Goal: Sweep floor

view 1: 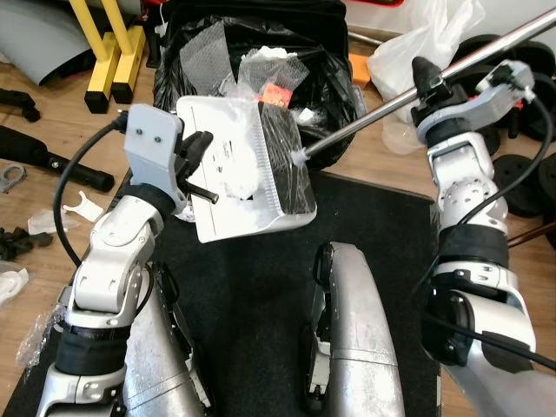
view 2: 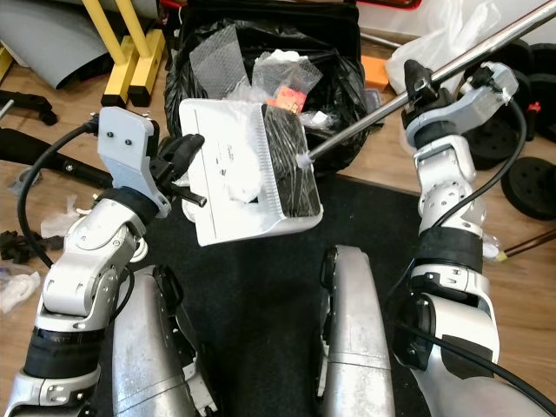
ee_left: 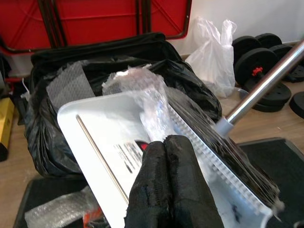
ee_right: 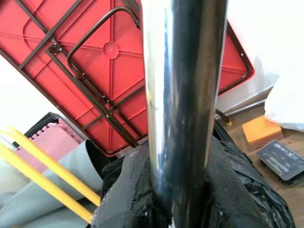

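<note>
Left gripper (view 1: 198, 165) clamps the dustpan (view 1: 228, 178) beside the bin bag (view 1: 252, 78); right gripper (view 1: 426, 87) clenches the broom handle (view 1: 452, 74) — tip the dustpan further over the bag, brushing scraps in gently.

Dustpan (view 1: 228, 178) before bin bag (view 1: 323, 87) — brush (view 1: 287, 165) on dustpan.

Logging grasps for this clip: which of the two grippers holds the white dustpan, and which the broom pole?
The left gripper holds the white plastic dustpan over the black bin bag; the right gripper clamps the shiny metal broom pole.
</note>
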